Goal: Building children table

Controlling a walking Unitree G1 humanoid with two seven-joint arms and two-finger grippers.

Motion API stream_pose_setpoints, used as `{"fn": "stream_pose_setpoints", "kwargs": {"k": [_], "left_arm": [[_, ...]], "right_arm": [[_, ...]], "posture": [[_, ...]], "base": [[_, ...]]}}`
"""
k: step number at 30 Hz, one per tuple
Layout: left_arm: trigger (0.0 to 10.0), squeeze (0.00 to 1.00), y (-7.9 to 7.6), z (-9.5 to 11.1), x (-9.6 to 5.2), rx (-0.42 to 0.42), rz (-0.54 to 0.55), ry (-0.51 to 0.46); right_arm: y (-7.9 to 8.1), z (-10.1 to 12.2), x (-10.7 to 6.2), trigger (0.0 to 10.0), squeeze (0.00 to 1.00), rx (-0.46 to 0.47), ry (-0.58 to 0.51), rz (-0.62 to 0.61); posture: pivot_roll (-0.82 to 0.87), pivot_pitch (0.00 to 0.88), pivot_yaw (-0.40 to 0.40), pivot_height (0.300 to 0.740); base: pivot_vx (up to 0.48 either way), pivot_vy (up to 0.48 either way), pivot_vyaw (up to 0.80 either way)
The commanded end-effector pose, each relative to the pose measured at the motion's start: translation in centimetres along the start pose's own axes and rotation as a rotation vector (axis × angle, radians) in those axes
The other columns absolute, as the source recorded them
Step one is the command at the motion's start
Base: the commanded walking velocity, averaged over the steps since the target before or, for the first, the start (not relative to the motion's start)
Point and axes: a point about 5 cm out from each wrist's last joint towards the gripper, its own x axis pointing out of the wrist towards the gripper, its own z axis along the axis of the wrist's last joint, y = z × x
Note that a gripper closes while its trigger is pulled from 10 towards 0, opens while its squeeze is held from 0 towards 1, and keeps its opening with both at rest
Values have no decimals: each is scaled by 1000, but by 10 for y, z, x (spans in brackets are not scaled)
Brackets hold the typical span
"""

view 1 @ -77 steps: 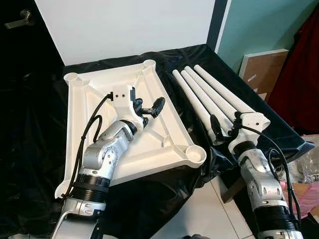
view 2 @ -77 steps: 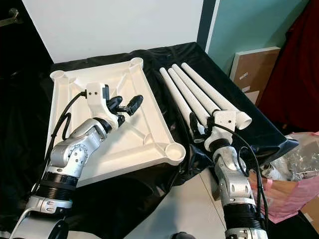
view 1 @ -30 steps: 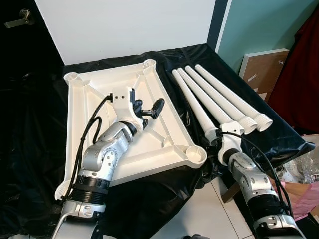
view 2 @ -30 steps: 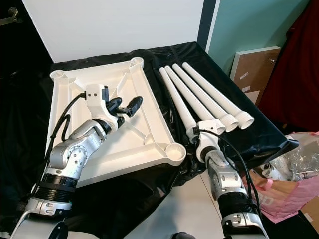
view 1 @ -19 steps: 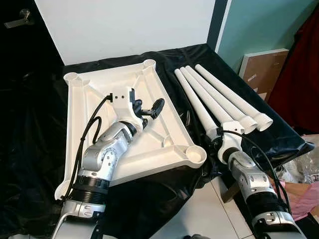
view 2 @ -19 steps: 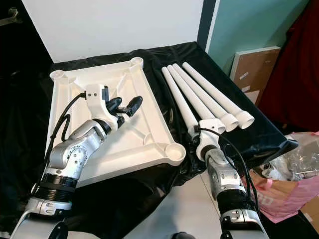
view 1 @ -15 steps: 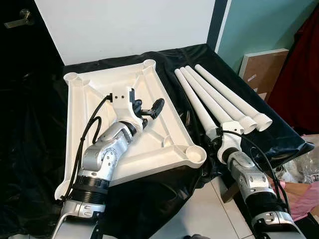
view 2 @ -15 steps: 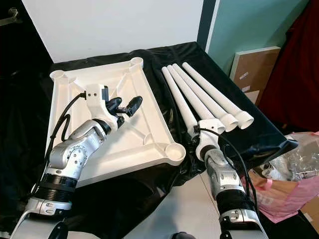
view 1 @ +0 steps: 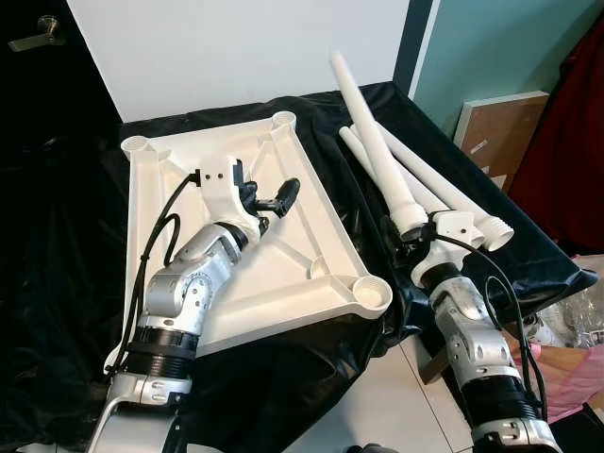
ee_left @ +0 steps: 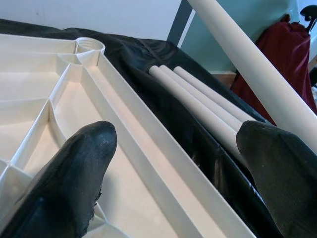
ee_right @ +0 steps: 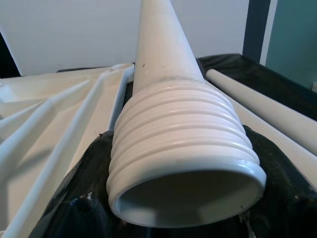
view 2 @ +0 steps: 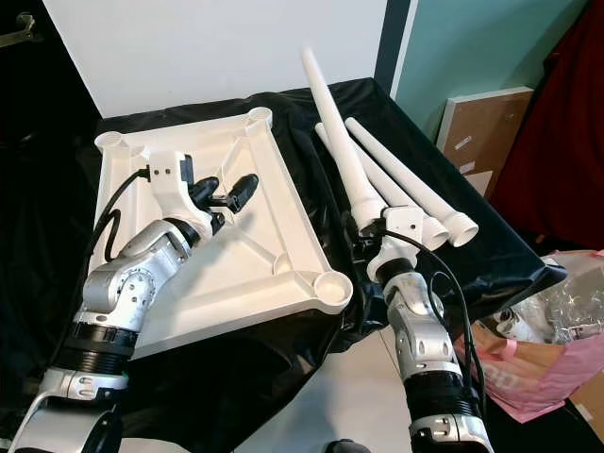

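The white tabletop (view 1: 179, 189) lies upside down on black cloth, its corner sockets facing up. My left gripper (view 1: 269, 196) hovers open over its ribbed underside, its fingers (ee_left: 74, 183) spread apart with nothing between them. My right gripper (view 1: 408, 236) is shut on the threaded end of a white table leg (view 1: 373, 142), which is lifted and tilted steeply, its tip pointing up and away. The thread (ee_right: 183, 163) sits between the black pads in the right wrist view. The other legs (view 1: 448, 193) lie side by side on the cloth to the right of the tabletop.
The black cloth (view 1: 311, 359) drapes over the table's front edge onto white floor. A cardboard box (view 1: 500, 132) and red fabric (view 1: 566, 160) stand to the right. A pink bag (view 2: 557, 359) sits low on the right. A white wall panel (view 1: 245, 47) rises behind.
My right gripper has raised the nearest leg off the cloth and swung it steeply upward. My left gripper has shifted slightly further over the tabletop, still open.
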Motion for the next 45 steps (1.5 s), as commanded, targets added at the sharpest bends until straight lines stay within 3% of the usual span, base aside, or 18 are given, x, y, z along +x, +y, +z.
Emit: {"fn": "stream_pose_setpoints", "kwargs": {"k": [1,4,5,6,7,9,15,16,17,27,30,33,35,43,44,45], "left_arm": [[10000,0,-7,-1,2,-12,-154,16],[10000,0,-11,0,4,-30,-188,15],[10000,122,-15,2,7,-64,-234,18],[10000,1000,-20,5,9,-124,-290,13],[10000,1000,-20,5,9,-124,-290,13],[10000,1000,-29,13,13,-287,-391,-15],[10000,1000,-37,17,16,-350,-472,-2],[10000,812,-41,19,18,-375,-520,8],[10000,0,-45,20,18,-394,-564,21],[10000,0,-43,15,25,-393,-560,73],[10000,0,-33,15,33,-347,-486,95],[10000,0,-27,18,36,-353,-448,92],[10000,0,-13,29,43,-377,-363,75],[10000,0,7,52,46,-452,-273,21],[3922,0,12,56,46,-496,-252,4],[3922,0,12,56,46,-496,-252,4]], "right_arm": [[3,7,-1,10000,0,0,-45,23],[8,9,-3,10000,0,-7,-63,63],[12,10,-6,10000,0,-4,-73,109],[16,10,-7,10000,0,-17,-78,148],[16,10,-7,10000,0,-17,-78,148],[23,8,-10,10000,0,1,-73,217],[30,7,-12,10000,0,-3,-76,271],[35,5,-12,10000,0,-6,-72,306],[39,4,-12,10000,0,-8,-71,335],[53,5,-14,10000,0,-14,-75,452],[60,4,-17,10000,0,-21,-75,515],[62,3,-19,10000,0,-23,-70,530],[63,-1,-25,10000,0,-29,-55,552],[61,-5,-30,10000,0,-37,-39,555],[60,-5,-31,10000,0,-40,-38,548],[60,-5,-31,10000,0,-40,-38,548]], "posture": [[-56,59,11,740],[-56,59,10,740],[-56,58,10,740],[-56,57,11,740],[-56,57,11,740],[-54,54,11,740],[-48,49,8,740],[-48,48,9,740],[-47,46,9,740],[-43,45,11,740],[-42,43,12,740],[-45,42,15,740],[-49,42,19,740],[-62,42,33,740],[-64,40,35,740],[-64,40,35,740]], "base": [[0,0,0],[0,0,0],[0,0,0],[0,0,0],[0,0,0],[0,0,0],[0,0,0],[0,0,0],[0,0,0],[0,0,0],[0,0,0],[0,0,0],[0,0,0],[0,0,0],[0,0,0],[0,0,0]]}}
